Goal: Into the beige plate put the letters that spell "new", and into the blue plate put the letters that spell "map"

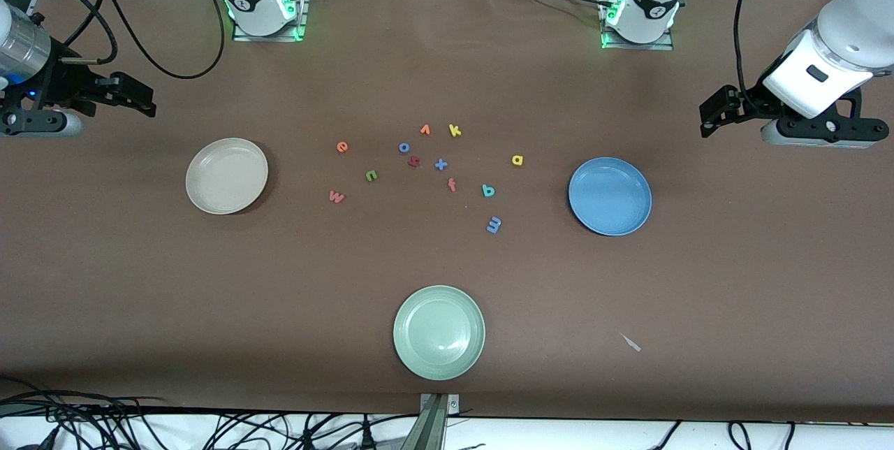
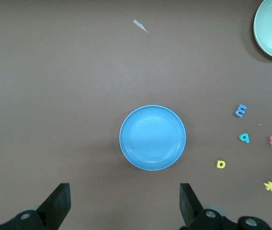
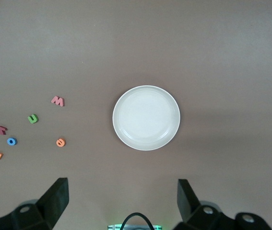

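Both arms wait aloft, fingers spread, holding nothing. The left gripper (image 2: 123,203) hangs beside the blue plate (image 1: 610,196), the right gripper (image 3: 121,201) beside the beige plate (image 1: 226,175). Between the plates lie the green "n" (image 1: 371,175), orange "e" (image 1: 341,147), pink "w" (image 1: 336,196), blue "m" (image 1: 494,225), yellow "a" (image 1: 517,160) and teal "p" (image 1: 488,190) (none in a plate). Only the front view shows both plates together.

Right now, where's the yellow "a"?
The yellow "a" lies on the table beside the blue plate, nearest the teal "p".
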`<action>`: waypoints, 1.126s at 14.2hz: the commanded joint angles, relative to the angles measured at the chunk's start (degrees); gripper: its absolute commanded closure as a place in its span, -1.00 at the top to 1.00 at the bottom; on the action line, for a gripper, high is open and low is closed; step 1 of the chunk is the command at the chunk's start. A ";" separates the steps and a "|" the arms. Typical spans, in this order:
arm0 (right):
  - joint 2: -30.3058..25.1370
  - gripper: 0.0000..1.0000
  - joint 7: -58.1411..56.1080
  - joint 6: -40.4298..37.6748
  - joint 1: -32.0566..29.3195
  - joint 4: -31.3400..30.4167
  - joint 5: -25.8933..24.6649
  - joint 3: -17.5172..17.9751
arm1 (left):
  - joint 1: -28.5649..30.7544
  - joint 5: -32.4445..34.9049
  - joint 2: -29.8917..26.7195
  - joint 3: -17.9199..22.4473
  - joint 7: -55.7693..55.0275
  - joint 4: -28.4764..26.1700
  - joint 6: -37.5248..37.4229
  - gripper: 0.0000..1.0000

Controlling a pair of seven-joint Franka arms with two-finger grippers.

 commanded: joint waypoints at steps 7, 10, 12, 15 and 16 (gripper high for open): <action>-0.97 1.00 -0.79 -0.11 -0.10 -0.70 -0.29 0.01 | 0.59 -0.49 0.77 0.09 0.57 1.63 -0.56 1.00; -0.97 1.00 -0.79 -0.11 -0.10 -0.70 -0.20 0.01 | 0.86 -0.49 0.86 0.09 0.66 1.63 -0.65 1.00; -0.97 1.00 -0.79 -0.19 -0.10 -0.70 -0.29 0.10 | 0.86 -0.49 0.86 0.09 0.66 1.63 -0.64 1.00; -0.97 1.00 -0.79 -0.28 -0.01 -0.70 -0.29 0.10 | 0.95 -0.49 0.86 0.18 0.66 1.63 -0.64 1.00; -0.97 1.00 -0.79 -0.28 -0.01 -0.70 -0.29 0.10 | 0.95 -0.49 0.86 0.18 0.66 1.63 -0.65 1.00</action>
